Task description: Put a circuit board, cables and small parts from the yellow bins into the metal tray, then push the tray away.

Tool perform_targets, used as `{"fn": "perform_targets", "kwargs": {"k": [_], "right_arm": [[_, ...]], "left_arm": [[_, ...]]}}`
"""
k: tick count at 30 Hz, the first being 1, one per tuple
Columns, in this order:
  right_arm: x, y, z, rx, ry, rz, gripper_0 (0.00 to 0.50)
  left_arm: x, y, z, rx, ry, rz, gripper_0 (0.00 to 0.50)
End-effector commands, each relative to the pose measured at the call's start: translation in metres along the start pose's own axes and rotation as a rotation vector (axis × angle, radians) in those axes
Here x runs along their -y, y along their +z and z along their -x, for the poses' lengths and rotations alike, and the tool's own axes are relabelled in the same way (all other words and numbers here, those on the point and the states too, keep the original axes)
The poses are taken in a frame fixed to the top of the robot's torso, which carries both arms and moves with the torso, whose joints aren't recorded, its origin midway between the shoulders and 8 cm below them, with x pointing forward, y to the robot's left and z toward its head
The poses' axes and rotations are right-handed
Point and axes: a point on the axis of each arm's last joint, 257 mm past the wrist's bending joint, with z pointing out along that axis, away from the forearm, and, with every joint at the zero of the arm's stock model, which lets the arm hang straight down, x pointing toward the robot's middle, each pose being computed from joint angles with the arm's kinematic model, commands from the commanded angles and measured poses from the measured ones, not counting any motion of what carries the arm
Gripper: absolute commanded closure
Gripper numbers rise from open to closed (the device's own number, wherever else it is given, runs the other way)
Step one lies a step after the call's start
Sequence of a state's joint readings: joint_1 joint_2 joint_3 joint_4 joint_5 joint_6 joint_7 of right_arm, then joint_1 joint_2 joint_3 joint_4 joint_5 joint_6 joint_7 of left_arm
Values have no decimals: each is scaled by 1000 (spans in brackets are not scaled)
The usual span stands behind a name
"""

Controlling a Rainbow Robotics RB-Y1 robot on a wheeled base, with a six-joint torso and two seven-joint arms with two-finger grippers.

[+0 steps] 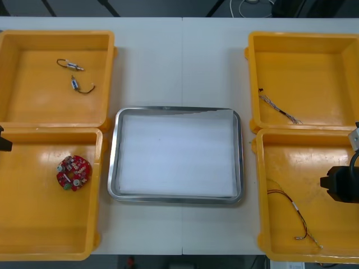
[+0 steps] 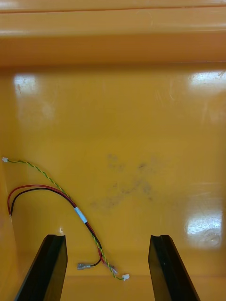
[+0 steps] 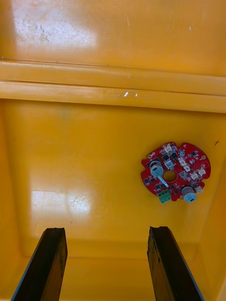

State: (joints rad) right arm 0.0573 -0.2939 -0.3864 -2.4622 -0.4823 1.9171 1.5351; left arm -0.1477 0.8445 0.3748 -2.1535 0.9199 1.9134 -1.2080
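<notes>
A round red circuit board [image 1: 73, 172] [image 3: 175, 172] lies in the near left yellow bin [image 1: 33, 246]. My left gripper [image 3: 106, 263] hangs open over that bin, the board lying beyond its fingers and off to one side. A red and yellow cable [image 1: 294, 212] [image 2: 61, 207] lies in the near right bin [image 1: 275, 241]. My right gripper [image 2: 108, 268] is open above it, with the cable on the bin floor below the fingers; its arm [image 1: 341, 182] shows at the right edge. The metal tray [image 1: 115, 168], white inside, sits in the middle with nothing in it.
The far left bin [image 1: 22, 106] holds two small metal parts [image 1: 70, 65] [image 1: 78, 86]. The far right bin [image 1: 331, 45] holds a twisted cable [image 1: 279, 109]. Bare table lies beyond the tray.
</notes>
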Motion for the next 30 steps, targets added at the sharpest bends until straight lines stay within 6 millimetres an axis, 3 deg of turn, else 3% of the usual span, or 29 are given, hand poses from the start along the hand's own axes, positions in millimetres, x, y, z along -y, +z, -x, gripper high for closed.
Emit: {"fn": "perform_targets", "kwargs": {"k": [1,30], "right_arm": [[-5,-3,6,12,5,6,0],[-5,-3,6,12,5,6,0]], "left_arm": [[-15,-13,4,25,110,48,0],[-15,-13,4,25,110,48,0]]}}
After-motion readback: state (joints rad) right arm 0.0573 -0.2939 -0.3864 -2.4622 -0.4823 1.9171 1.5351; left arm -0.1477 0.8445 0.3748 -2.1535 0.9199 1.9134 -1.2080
